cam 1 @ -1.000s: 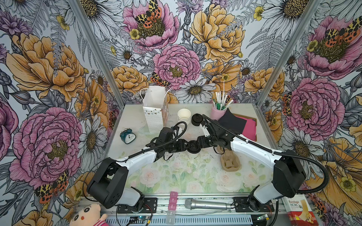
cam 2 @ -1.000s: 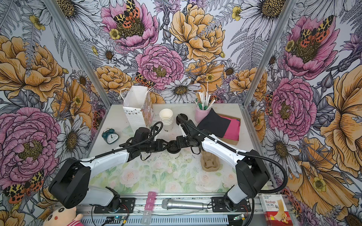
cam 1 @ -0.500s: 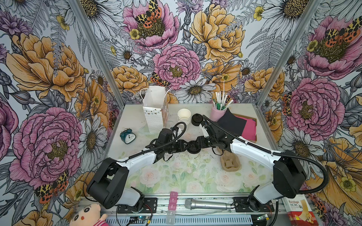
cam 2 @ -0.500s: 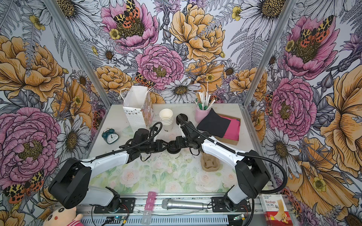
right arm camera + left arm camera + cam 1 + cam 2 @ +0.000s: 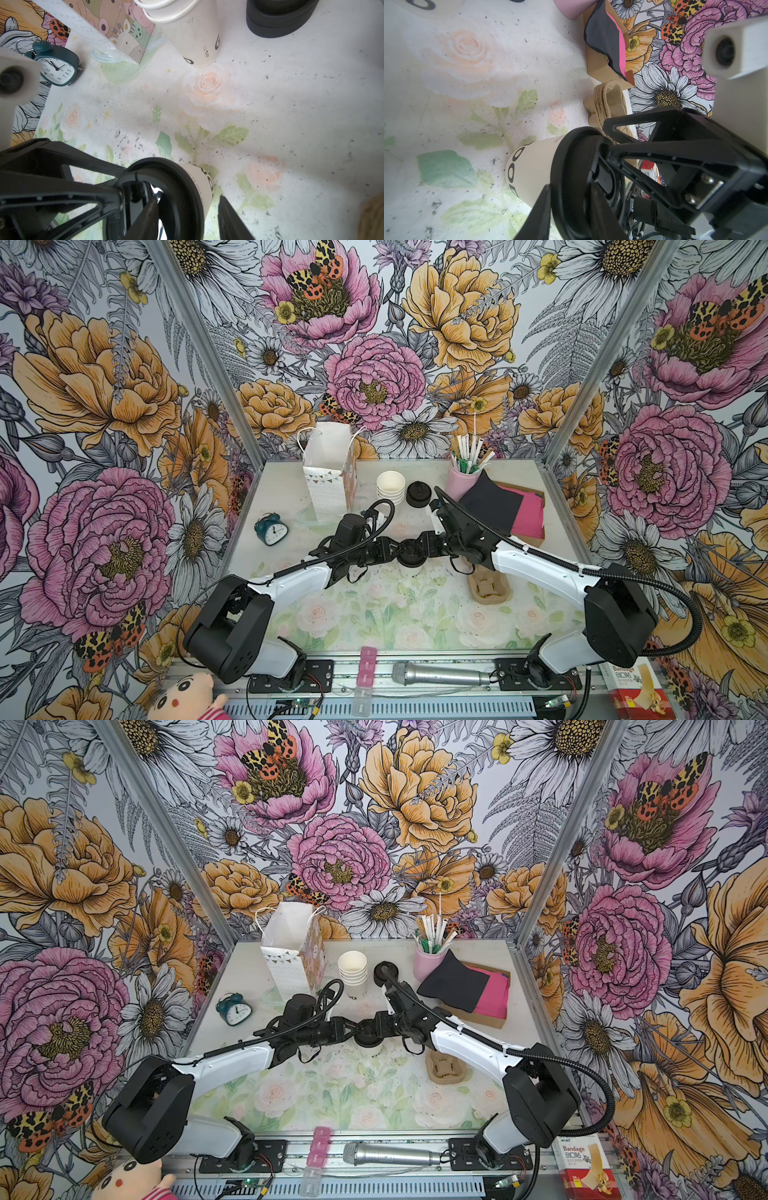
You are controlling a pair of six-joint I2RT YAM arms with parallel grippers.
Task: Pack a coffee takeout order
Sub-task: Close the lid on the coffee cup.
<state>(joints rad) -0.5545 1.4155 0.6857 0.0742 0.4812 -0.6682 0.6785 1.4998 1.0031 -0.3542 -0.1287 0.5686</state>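
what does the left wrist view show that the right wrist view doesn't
Only the left wrist view shows the black napkin over the pink napkin. Only the right wrist view shows the alarm clock and the gift bag. Both show the white cup topped by the black lid.

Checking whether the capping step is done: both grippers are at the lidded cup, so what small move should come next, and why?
Probably close the right gripper gently to seat the black lid on the white cup. Its fingers straddle the lid's rim, yet table shows between the outer finger and the cup wall. The left gripper straddles the opposite side.
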